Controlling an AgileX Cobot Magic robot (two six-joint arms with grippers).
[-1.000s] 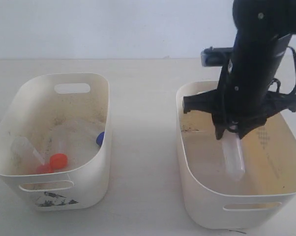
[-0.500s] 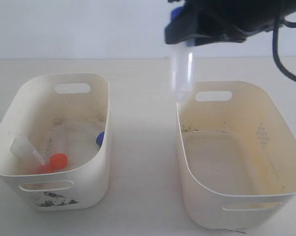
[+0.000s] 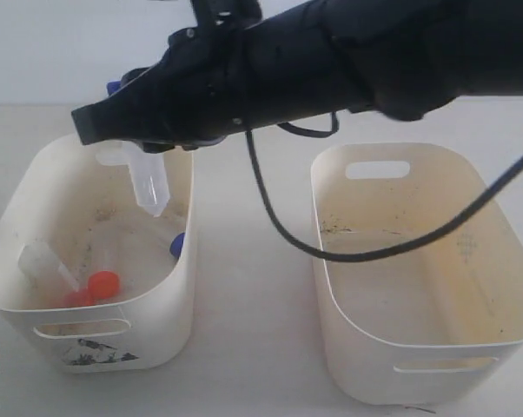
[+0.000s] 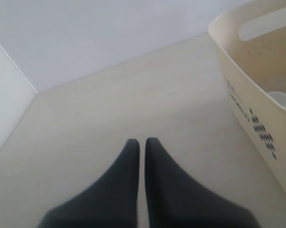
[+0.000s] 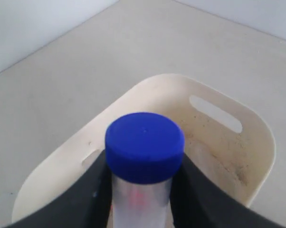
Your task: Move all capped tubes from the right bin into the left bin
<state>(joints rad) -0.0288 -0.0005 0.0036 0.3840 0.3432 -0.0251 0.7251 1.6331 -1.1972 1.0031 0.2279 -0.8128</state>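
Note:
My right gripper point(image 3: 128, 144) reaches across the middle and hangs over the left bin point(image 3: 114, 340), shut on a clear capped tube point(image 3: 149, 188) with a blue cap. The tube points tip down, above the bin's inner space. In the right wrist view the blue cap point(image 5: 144, 146) sits between the dark fingers point(image 5: 93, 192), with the left bin's rim point(image 5: 259, 124) below. Two orange caps point(image 3: 103, 283) and a blue cap point(image 3: 177, 245) lie on the left bin's floor. No tube shows in the right bin point(image 3: 418, 369). My left gripper point(image 4: 141, 142) is shut and holds nothing, low over the table beside the left bin point(image 4: 257, 107).
The right arm's black body point(image 3: 331, 61) and its cable point(image 3: 366, 254) stretch over the gap between the bins and over the right bin's back. A pale wall stands behind the table. Bare tabletop point(image 3: 253, 330) lies between the two bins.
The right arm lifted the blue-capped tube out of the right bin and carried it left, from above that bin's back corner to above the left bin.

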